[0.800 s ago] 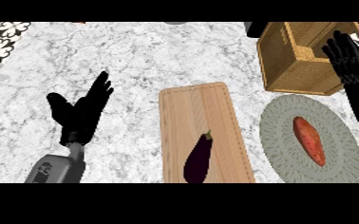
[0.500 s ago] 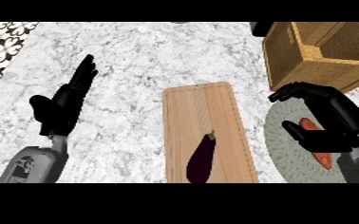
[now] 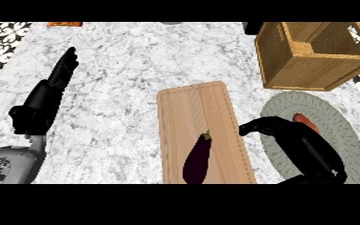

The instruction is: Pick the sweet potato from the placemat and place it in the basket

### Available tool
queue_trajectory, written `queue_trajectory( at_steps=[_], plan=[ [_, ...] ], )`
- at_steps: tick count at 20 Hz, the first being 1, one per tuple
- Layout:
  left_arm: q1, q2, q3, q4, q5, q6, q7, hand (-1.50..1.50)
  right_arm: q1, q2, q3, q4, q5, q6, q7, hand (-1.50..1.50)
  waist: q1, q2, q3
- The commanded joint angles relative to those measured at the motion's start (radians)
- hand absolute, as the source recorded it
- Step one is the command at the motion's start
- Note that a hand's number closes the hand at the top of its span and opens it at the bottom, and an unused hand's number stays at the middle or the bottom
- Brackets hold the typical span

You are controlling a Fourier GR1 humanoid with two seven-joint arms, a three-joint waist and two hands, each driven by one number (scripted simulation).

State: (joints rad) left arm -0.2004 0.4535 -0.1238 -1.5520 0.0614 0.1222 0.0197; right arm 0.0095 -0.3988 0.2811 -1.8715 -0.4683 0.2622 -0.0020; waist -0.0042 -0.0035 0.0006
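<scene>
right hand is curled down over the sweet potato, of which only an orange end is seen, lying on the round grey placemat at the lower right. left hand is held open at the left edge, fingers straight. a white-grey marbled counter is spread beneath everything. a wooden cutting board is laid beside the placemat, with a dark eggplant on it. the wooden basket is set just beyond the placemat.

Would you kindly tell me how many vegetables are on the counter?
2: an eggplant on the cutting board, and a sweet potato on the placemat, mostly hidden under the right hand. Others may be hidden.
</scene>
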Motion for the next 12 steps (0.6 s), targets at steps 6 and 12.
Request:
queue_trajectory(
  at_steps=[6, 12],
  plan=[
    [-0.004, 0.017, 0.012, 0.013, -0.013, -0.018, -0.031, 0.0, -0.218, -0.387, -0.198, -0.08, 0.294, 0.001, 0.219, -1.5, 0.006, 0.002, -0.006],
    [-0.032, 0.021, 0.005, -0.019, -0.014, -0.032, -0.014, 0.0, -0.327, -0.694, -0.144, -0.04, 0.327, 0.366, 0.24, -1.5, 0.036, 0.007, -0.004]
  ],
)
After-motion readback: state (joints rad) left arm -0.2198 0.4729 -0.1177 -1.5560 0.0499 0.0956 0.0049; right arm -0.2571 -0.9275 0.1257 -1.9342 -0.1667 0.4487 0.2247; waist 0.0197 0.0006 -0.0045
